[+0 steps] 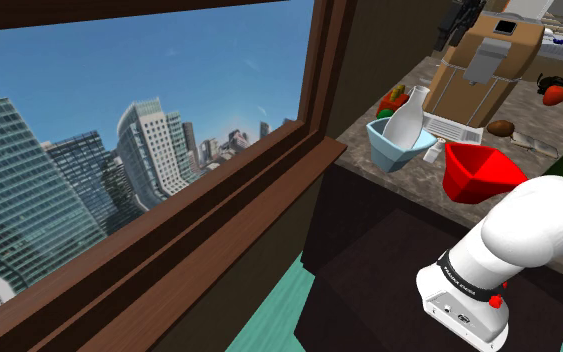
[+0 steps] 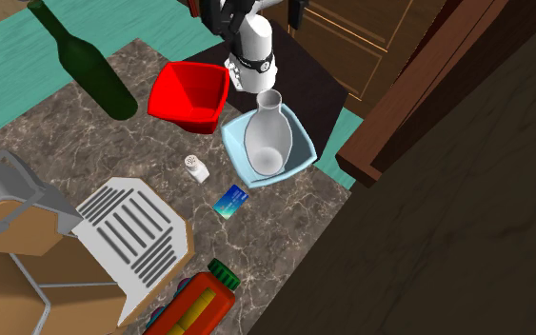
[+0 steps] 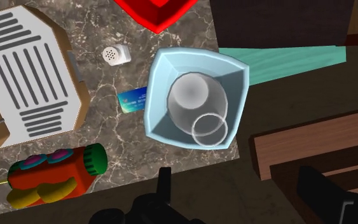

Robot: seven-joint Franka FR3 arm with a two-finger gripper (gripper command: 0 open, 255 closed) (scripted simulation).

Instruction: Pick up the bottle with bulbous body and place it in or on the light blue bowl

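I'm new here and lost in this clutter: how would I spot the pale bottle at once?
On the marble counter, a red bowl and a light blue bowl sit side by side. The bottle stands inside the blue one: whitish, round-bellied, narrow-necked, unlike the tall dark green bottle nearby.

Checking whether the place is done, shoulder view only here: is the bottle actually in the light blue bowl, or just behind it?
Observer: In it. From above, in the wrist view, the white bottle sits wholly within the rim of the light blue bowl.
Operator: Tool open?
Observer: Yes. The tool looks down on the bowl with its fingers apart and nothing between them.
Operator: Anything next to the bowl that I can't see?
Observer: A small white shaker and a blue card lie on the counter beside it, the card close to its rim.
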